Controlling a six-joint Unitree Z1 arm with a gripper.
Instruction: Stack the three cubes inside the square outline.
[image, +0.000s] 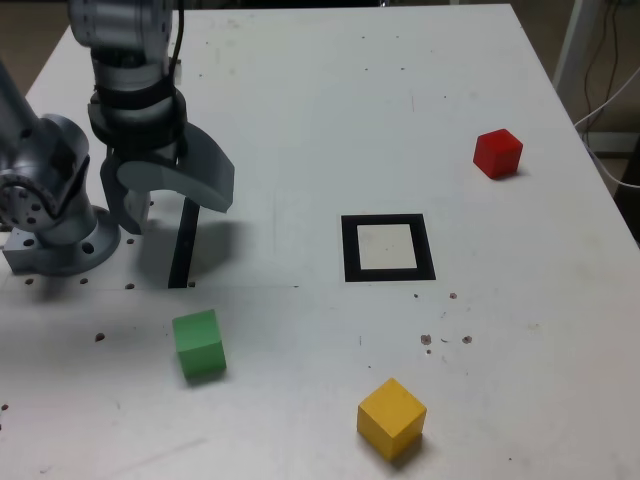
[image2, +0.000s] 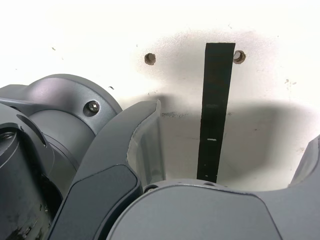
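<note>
The tool (image: 172, 215) hangs open above the black strip (image: 185, 243); three cubes (image: 200, 343) sit outside the square outline (image: 351, 250)

Red all over is the cube (image: 498, 154) far right, plain green the near-left one (image: 200, 344), plain yellow-orange the near-right one (image: 391, 419), while the square outline (image: 351, 250) is black around white.

The arm (image: 133, 88) is finished in dark grey, with rounded, tube-like segments and a thin black cable (image: 178, 40). Broad, curved grey plates are seen on the claw (image2: 195, 212); a recessed screw (image2: 91, 107) is set in a smooth collar.
</note>
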